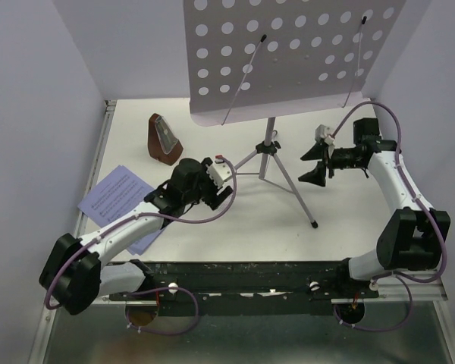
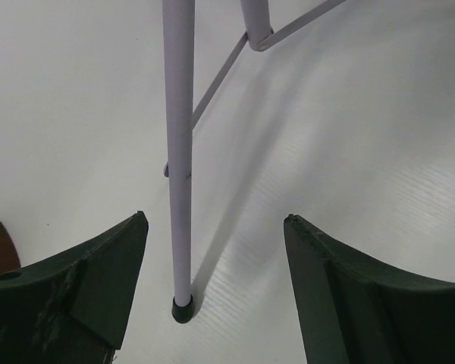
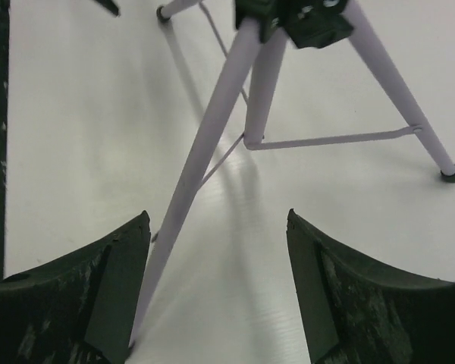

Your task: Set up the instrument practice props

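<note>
The pale lilac perforated music stand [image 1: 288, 61] stands on its thin tripod [image 1: 270, 155] at the table's middle back. The brown pyramid metronome [image 1: 165, 140] stands upright to its left. Lavender sheet-music pages [image 1: 114, 193] lie flat at the left, partly under my left arm. My left gripper [image 1: 226, 180] is open; in the left wrist view [image 2: 216, 227] one tripod leg [image 2: 180, 152] and its black foot [image 2: 183, 309] stand between the fingers, untouched. My right gripper [image 1: 316, 164] is open to the right of the tripod; in the right wrist view [image 3: 218, 227] a leg [image 3: 205, 144] runs close by the left finger.
White walls close the table at the left, back and right. A black rail [image 1: 250, 269] runs along the near edge by the arm bases. The stand's desk overhangs the back of the table, with two thin page-holder arms [image 1: 246, 76] on it.
</note>
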### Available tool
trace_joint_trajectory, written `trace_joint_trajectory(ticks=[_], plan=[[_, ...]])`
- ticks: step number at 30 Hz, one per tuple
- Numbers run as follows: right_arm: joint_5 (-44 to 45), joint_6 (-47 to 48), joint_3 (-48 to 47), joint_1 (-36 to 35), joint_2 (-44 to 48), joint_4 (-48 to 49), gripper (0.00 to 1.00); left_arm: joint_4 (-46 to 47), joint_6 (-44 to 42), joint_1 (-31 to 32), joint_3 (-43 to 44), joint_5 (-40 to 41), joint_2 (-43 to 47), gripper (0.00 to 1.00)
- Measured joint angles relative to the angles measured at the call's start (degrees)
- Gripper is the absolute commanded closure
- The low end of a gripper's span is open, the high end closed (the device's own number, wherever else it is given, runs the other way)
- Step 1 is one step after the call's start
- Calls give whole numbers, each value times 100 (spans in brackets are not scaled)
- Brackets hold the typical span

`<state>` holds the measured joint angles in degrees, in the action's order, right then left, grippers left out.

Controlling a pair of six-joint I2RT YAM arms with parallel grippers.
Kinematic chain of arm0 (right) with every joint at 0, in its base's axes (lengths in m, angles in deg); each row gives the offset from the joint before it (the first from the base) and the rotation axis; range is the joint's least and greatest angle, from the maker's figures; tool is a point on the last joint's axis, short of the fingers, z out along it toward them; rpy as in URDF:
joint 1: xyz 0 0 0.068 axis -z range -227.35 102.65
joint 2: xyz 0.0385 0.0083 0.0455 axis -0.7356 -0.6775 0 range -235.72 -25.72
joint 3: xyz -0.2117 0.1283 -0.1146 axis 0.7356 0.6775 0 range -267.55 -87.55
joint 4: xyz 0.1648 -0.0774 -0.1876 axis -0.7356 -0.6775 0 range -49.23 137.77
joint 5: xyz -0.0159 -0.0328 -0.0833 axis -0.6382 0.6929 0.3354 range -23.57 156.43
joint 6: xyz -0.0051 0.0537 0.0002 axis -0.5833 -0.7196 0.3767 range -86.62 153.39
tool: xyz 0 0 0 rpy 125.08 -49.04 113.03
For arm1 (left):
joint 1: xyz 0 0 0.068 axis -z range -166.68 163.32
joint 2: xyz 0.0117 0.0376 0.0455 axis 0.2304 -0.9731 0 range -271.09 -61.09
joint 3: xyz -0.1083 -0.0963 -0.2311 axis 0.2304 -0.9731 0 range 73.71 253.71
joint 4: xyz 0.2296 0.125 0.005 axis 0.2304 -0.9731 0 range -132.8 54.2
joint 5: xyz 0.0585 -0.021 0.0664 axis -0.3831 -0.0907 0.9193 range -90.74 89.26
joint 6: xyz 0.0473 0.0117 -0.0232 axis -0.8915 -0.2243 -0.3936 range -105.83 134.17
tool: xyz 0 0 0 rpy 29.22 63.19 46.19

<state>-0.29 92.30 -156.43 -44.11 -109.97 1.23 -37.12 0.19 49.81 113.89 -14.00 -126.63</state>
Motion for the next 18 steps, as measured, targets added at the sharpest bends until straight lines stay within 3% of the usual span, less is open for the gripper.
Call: trace_joint_trajectory(ticks=[3, 6, 14, 18], plan=[[131, 1880, 94, 0, -22, -774, 22, 278, -199, 107, 61, 433, -457, 28], [308, 2833, 293, -2, -17, -1034, 27, 437, -236, 146, 61, 896, -640, 35], [925, 3307, 1580, -26, 481, -376, 42, 439, 59, 153, 127, 1764, -1239, 46], [1266, 3309, 1978, -175, 706, -7, 45, 197, 203, 151, 487, 1934, -1705, 49]])
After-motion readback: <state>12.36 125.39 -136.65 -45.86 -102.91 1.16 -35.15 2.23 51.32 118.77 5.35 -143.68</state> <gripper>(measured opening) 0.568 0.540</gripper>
